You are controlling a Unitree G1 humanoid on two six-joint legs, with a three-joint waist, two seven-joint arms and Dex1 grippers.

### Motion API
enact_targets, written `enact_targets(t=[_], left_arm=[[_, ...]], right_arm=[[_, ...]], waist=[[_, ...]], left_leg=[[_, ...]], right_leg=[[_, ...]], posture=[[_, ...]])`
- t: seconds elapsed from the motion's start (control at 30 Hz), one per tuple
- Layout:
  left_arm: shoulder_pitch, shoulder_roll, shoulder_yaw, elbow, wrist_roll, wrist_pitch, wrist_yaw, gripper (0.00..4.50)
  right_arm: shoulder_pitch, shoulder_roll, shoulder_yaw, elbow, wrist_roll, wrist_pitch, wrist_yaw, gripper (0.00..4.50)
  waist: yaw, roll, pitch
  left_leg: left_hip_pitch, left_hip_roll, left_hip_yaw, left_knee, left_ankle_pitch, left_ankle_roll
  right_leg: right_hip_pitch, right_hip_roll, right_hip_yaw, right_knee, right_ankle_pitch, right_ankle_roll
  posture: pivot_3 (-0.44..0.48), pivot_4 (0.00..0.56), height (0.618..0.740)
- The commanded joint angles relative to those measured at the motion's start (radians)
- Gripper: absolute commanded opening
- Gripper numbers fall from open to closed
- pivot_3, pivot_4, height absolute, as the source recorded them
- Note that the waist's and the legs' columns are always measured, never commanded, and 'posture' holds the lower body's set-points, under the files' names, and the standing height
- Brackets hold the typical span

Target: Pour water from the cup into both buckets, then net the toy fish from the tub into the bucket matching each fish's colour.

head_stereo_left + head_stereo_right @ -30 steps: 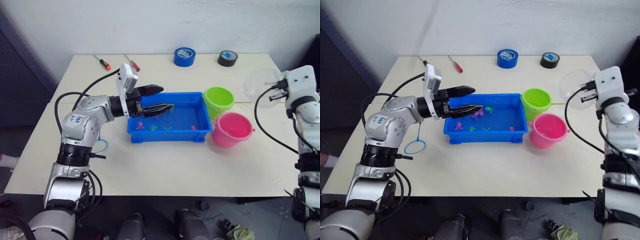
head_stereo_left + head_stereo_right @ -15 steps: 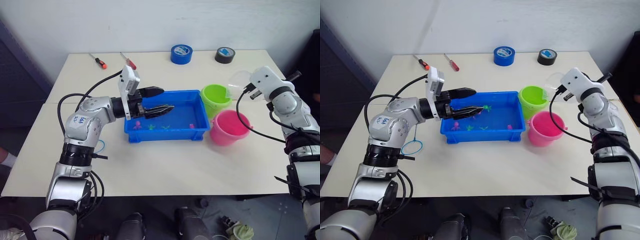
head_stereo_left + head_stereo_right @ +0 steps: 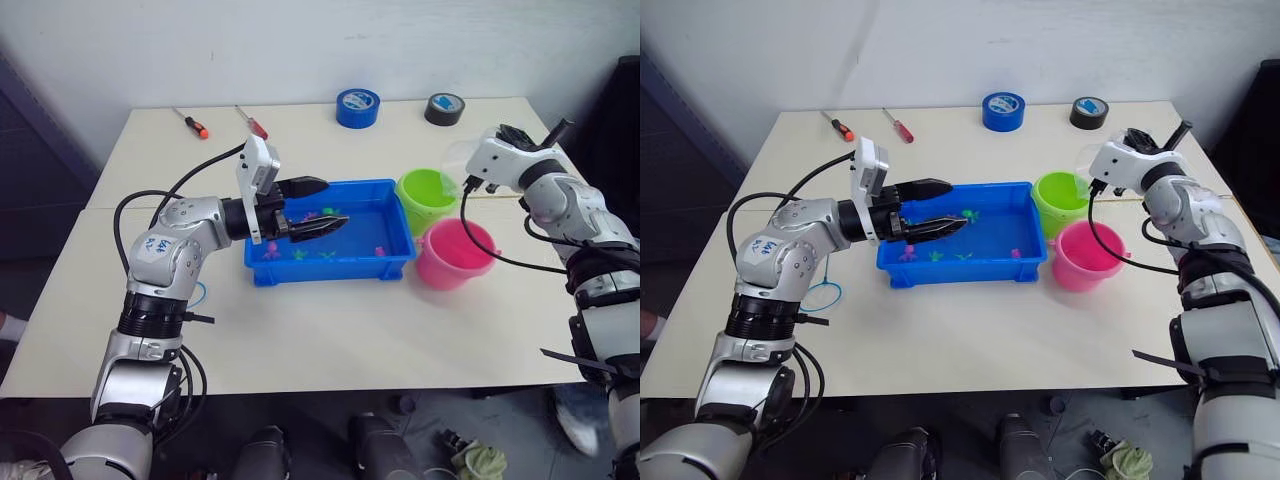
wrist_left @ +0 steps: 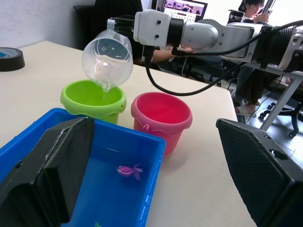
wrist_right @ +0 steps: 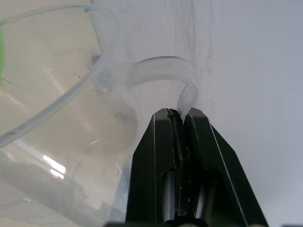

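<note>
My left gripper (image 3: 312,208) hangs spread open over the blue tub (image 3: 392,262) of toy fish (image 4: 129,170). My right gripper (image 5: 181,118) pinches the tilted cup (image 4: 107,57) by its handle above the green bucket (image 4: 93,100), so the first pour is under way. Next, I judge, the cup must shift over the pink bucket (image 4: 161,116).

Partly hidden or unclear: net (image 3: 826,294), hoop half behind the left arm, handle unseen; toy fish (image 3: 299,253) beneath left gripper (image 3: 315,207), too small to count; cup (image 5: 57,118) cut by frame edges beside right gripper (image 5: 180,116).
</note>
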Motion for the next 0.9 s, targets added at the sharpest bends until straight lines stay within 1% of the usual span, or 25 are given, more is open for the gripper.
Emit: enact_targets(t=[0.03,0.4,0.53,0.63,0.73,0.87,0.9], left_arm=[[0.002,0.002,0.016,-0.047,-0.009,-0.002,0.004,4.5],[0.008,0.0,0.023,-0.056,-0.013,0.003,0.015,4.5],[0.006,-0.003,0.022,-0.053,-0.014,0.003,0.016,4.5],[0.011,-0.002,0.023,-0.061,-0.019,0.007,0.014,4.5],[0.014,-0.002,0.027,-0.073,-0.034,0.016,0.005,4.5],[0.019,-0.005,0.053,-0.134,-0.13,0.066,-0.044,4.5],[0.021,-0.005,0.058,-0.146,-0.148,0.078,-0.05,4.5]], right_arm=[[-0.051,-0.027,0.033,-0.007,-0.057,-0.035,-0.066,0.03],[-0.079,-0.049,0.161,-0.021,-0.226,-0.084,-0.2,0.03],[-0.089,-0.05,0.184,-0.022,-0.266,-0.092,-0.248,0.03],[-0.095,-0.047,0.174,-0.013,-0.253,-0.098,-0.25,0.03],[-0.082,-0.034,0.087,0.014,-0.137,-0.1,-0.196,0.03],[-0.019,-0.012,-0.166,0.044,0.179,-0.025,-0.019,0.03],[-0.004,-0.01,-0.209,0.036,0.228,-0.007,0.01,0.03]], waist=[[0.0,0.0,0.0],[0.0,0.0,0.0],[-0.002,0.0,0.0],[-0.001,0.0,0.0],[-0.001,0.0,0.0],[0.002,0.0,0.0],[0.004,0.0,0.0]], left_leg=[[0.0,0.0,0.0,0.0,0.0,0.0],[0.0,0.0,0.0,0.0,0.0,0.0],[0.0,0.0,0.0,0.0,0.0,0.0],[0.0,0.0,0.0,0.0,0.0,0.0],[0.0,0.0,0.0,0.0,0.0,0.0],[0.0,0.0,0.0,0.0,0.0,0.0],[0.0,0.0,-0.001,0.0,0.0,0.0]], right_leg=[[0.0,0.0,0.0,0.0,0.0,0.0],[0.0,0.0,0.0,0.001,0.0,0.0],[-0.001,0.001,0.0,0.001,0.0,0.0],[-0.001,0.001,0.0,0.001,0.0,0.0],[-0.001,0.001,0.0,0.001,0.0,0.0],[0.0,0.001,-0.001,0.001,0.0,0.0],[0.001,0.001,-0.001,0.001,0.0,0.0]], posture=[[0.0,0.15,0.74],[0.0,0.15,0.74],[0.0,0.15,0.74],[0.0,0.15,0.74],[0.0,0.15,0.74],[0.0,0.15,0.74],[0.0,0.15,0.74]])
